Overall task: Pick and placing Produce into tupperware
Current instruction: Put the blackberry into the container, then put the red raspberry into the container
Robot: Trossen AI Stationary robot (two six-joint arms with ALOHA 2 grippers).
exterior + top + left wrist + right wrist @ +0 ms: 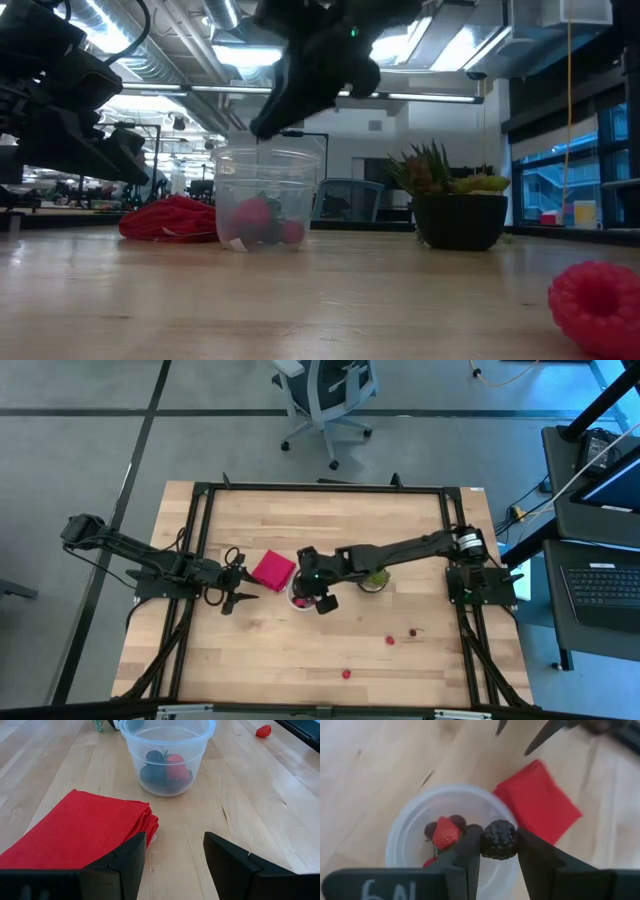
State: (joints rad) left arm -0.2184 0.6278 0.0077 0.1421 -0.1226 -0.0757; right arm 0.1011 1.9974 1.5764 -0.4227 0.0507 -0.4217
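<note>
blackberry over the cup, and the ways it could still miss

blackberry (pixel 499 839), dark and bumpy, is pinched between the jaws of the right gripper (pixel 499 851), hanging above the round clear tupperware (pixel 300 598) near the middle of the desk (pixel 320 650). in the right wrist view the berry sits over the cup's edge nearest the red folded cloth (pixel 537 802), not over its centre, so my main worry is a release from here: the fruit could clip the rim and bounce onto the cloth or the wood. a small shift toward the middle of the cup looks wise before letting go.

a strawberry (pixel 445 833) and a few dark berries already lie at the bottom, so a drop from height may rebound off them. going lower has its own risk, since the cup looks light and a nudge on its wall could tip or slide it. the berry is soft and may stick to one jaw when they part.

the left gripper (pixel 175 852) hangs low over the desk with jaws released and empty, just beside the cloth and facing the cup; it is near enough that a wide swing of the right arm could meet it.

more red produce lies well apart on the desk, one raspberry (pixel 598 305) close to the low camera.
</note>
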